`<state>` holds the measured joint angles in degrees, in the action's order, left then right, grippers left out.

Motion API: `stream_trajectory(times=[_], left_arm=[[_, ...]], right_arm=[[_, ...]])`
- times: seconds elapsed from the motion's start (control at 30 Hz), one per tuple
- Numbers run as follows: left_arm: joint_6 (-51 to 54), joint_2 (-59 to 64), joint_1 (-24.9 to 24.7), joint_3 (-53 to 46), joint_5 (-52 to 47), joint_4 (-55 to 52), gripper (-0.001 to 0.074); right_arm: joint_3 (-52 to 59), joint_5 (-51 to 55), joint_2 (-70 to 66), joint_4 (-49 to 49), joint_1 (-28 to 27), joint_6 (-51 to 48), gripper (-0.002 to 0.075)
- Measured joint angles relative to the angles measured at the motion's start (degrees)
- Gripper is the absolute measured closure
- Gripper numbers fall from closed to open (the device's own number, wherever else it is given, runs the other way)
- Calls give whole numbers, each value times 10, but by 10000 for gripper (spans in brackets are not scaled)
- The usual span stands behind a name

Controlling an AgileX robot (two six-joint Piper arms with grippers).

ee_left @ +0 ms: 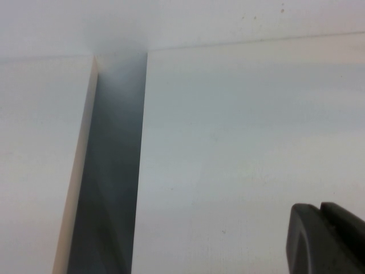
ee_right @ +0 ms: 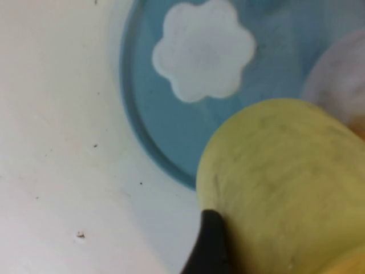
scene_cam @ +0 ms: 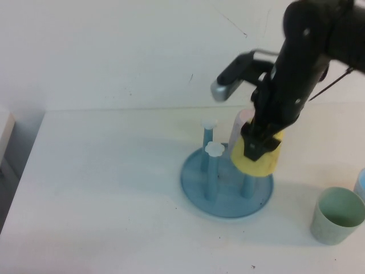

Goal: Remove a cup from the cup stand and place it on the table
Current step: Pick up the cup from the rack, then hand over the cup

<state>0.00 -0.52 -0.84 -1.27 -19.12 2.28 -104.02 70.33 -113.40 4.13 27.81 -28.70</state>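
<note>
The yellow cup [scene_cam: 259, 162] hangs mouth down over the right front peg of the blue cup stand [scene_cam: 197, 182], and the peg's shaft shows below its rim. My right gripper [scene_cam: 260, 144] holds the cup's side from above. In the right wrist view the cup [ee_right: 285, 188] fills the lower right with one dark finger [ee_right: 208, 245] pressed against it, above the stand's base [ee_right: 148, 125] and a white flower cap [ee_right: 203, 50]. My left gripper [ee_left: 319, 206] is out of the high view, shut and empty, above the white table [ee_left: 239, 142].
A pale pink cup [scene_cam: 240, 123] sits on a rear peg, close behind the yellow cup. A pale green cup [scene_cam: 337, 216] stands upright on the table [scene_cam: 102, 188] at the right. A pale blue object [scene_cam: 360, 184] shows at the right edge. A dark gap [ee_left: 114, 171] separates two tabletops.
</note>
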Motion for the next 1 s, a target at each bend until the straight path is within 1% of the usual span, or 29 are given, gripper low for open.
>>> stream_trajectory(times=[0.23,0.33,0.43,0.53,0.6,0.7,0.77,0.8,0.83,0.93,1.0], left_arm=[[0,0,0,0,0,0,738],[0,0,0,0,0,0,737],[0,0,0,0,0,0,738],[0,0,0,0,0,0,738],[0,0,0,0,0,0,738],[0,0,0,0,0,0,738],[0,0,0,0,0,0,738],[0,0,0,0,0,0,738],[0,0,0,0,0,0,738],[0,0,0,0,0,0,738],[0,0,0,0,0,0,738]], right_arm=[[-1,3,129,-9,0,10,139],[23,3,186,-7,0,13,139],[84,3,244,-2,0,13,139],[186,3,290,32,-21,12,139],[258,-9,315,79,-48,-3,139],[374,-87,352,197,-97,-48,139],[448,-138,367,303,-129,-94,139],[466,-148,369,337,-137,-109,139],[500,-161,370,400,-155,-145,139],[540,-161,360,538,-180,-192,139],[548,-140,343,605,-189,-209,139]])
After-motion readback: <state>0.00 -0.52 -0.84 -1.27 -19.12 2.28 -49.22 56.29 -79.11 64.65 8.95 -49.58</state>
